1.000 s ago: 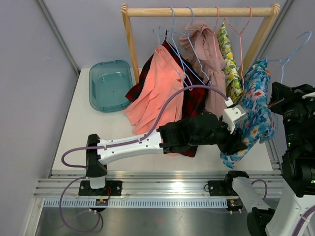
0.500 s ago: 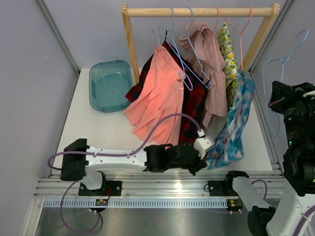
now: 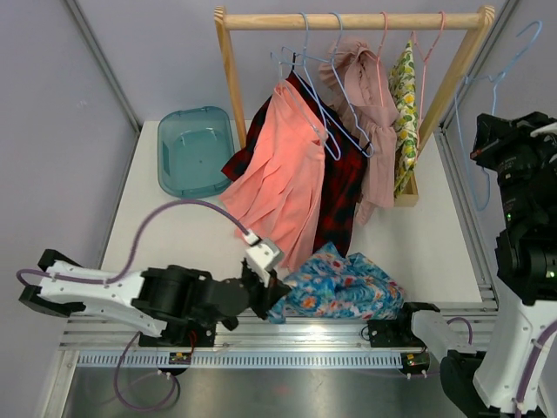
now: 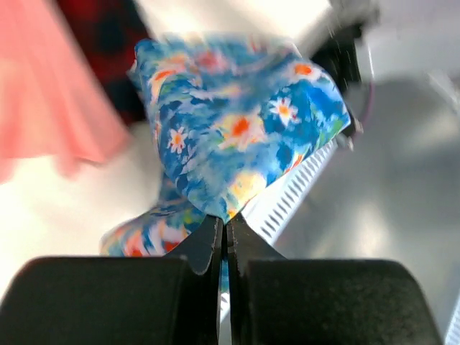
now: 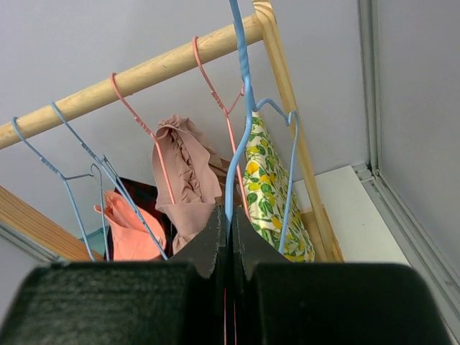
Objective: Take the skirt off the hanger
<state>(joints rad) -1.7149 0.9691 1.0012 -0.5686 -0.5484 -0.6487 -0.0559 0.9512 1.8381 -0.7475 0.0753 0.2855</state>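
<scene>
A white table (image 3: 191, 235) is boxed in by plain, pale grey-lilac walls: a left wall (image 3: 52, 131), a back wall (image 3: 157, 52) and a right wall (image 3: 544, 78). A slim metal post (image 3: 103, 61) slants up from the far left corner. A wooden clothes rack (image 3: 348, 20) stands along the table's far edge, its round top bar level on slanted legs. A ribbed aluminium rail (image 3: 305, 335) runs along the near edge, and below it a brushed steel sheet (image 3: 305, 392) shows soft glare. The light is even and diffuse.

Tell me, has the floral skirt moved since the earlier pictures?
Yes. The floral skirt has dropped from beside the rack's right post to the table's near edge, pulled leftward by the left end effector.
</scene>
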